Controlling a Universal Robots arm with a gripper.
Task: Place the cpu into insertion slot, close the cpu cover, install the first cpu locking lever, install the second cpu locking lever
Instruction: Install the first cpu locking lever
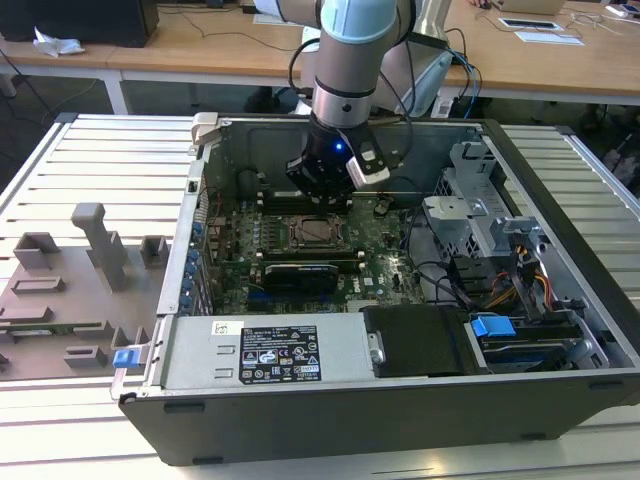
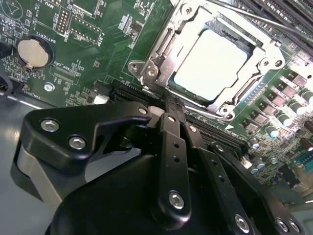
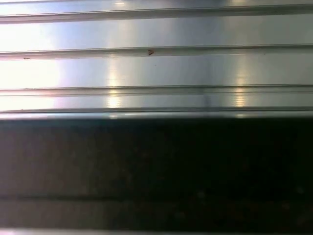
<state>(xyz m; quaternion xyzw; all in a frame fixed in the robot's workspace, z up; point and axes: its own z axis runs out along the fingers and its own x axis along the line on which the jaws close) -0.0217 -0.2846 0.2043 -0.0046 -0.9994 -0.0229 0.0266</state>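
Note:
The cpu (image 2: 210, 63) lies flat in the insertion slot (image 1: 318, 232) on the green motherboard (image 2: 98, 29), its silver top showing through the window of the cpu cover (image 2: 149, 66). The cover's grey metal frame lies down around the chip. A thin metal lever rod (image 2: 244, 15) runs along the socket's far side. My gripper (image 2: 171, 110) is shut with nothing between its black fingers (image 2: 172, 142); the tips sit at the socket's edge, just beside the cover's corner. In the exterior view the gripper (image 1: 322, 190) hangs inside the open computer case, just behind the socket.
The case walls (image 1: 330, 410) surround the board. A power supply (image 1: 265, 350) sits at the front, a drive cage (image 1: 480, 220) and cables at the exterior view's right. A coin battery (image 2: 33, 53) is on the board. Grey fixture blocks (image 1: 95, 250) stand on the ribbed table (image 3: 156, 68).

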